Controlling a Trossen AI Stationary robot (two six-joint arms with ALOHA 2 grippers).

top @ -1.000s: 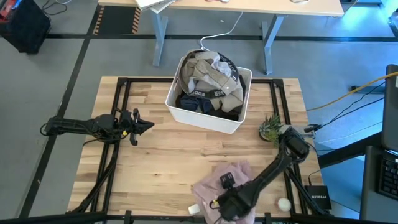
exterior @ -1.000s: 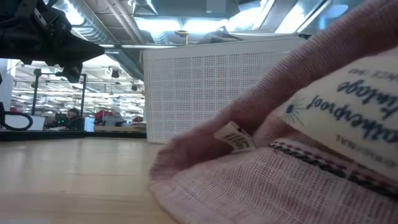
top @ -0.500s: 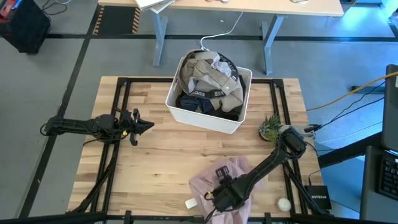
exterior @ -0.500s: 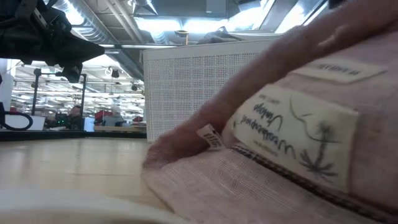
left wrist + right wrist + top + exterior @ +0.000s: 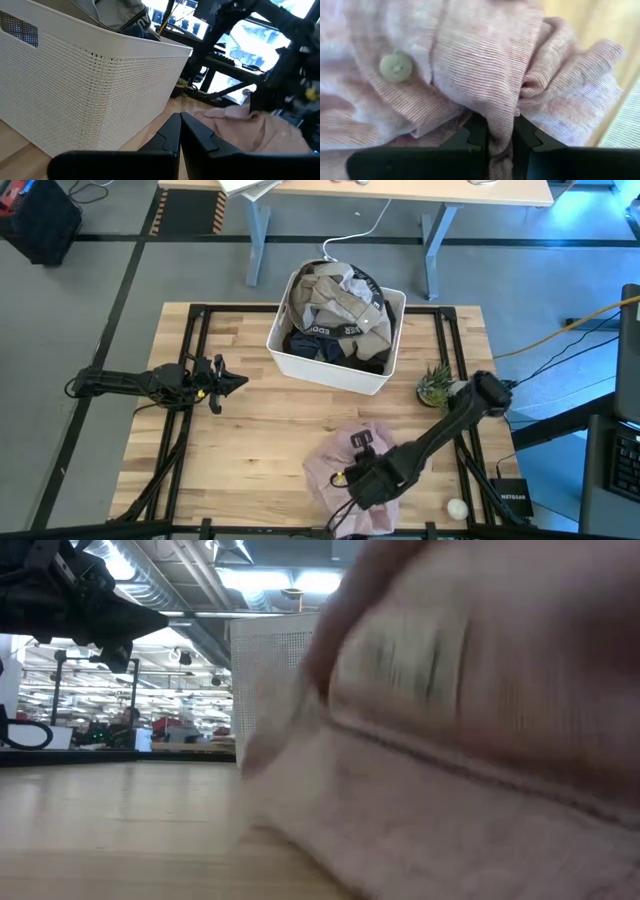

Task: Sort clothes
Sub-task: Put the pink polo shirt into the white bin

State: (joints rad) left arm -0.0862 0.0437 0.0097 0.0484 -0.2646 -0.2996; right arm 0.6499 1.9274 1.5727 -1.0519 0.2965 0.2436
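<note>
A pale pink garment (image 5: 335, 465) lies bunched at the table's near right, and my right gripper (image 5: 366, 483) is shut on it from above. In the right wrist view the pink cloth (image 5: 470, 60) with a pale button (image 5: 396, 66) fills the picture. In the low view it is a blur (image 5: 470, 740). More clothes, grey-beige and dark (image 5: 335, 305), are heaped in the white bin (image 5: 330, 370) at the table's far middle. My left gripper (image 5: 240, 383) hangs shut over the table's left side, level, holding nothing. My right gripper pinches a gathered fold of the pink garment (image 5: 500, 125) between its two fingers (image 5: 476, 134). It comes from above, slanting down. The cloth is drawn into creases toward the fingers. The held part is raised, and the rest of the garment (image 5: 330, 442) lies spread on the table.
A small potted plant (image 5: 435, 385) stands at the right, by the right arm. A small white ball (image 5: 457, 507) lies near the front right corner. The bin wall (image 5: 90, 85) stands close ahead of my left gripper. Bare wood lies between the bin and the garment.
My right gripper has risen and gone a little toward the table's far edge, tipping more steeply down. The pink garment's near part has come up with it and bunched together, while its far part stays on the table. The small white object beside it no longer shows.
</note>
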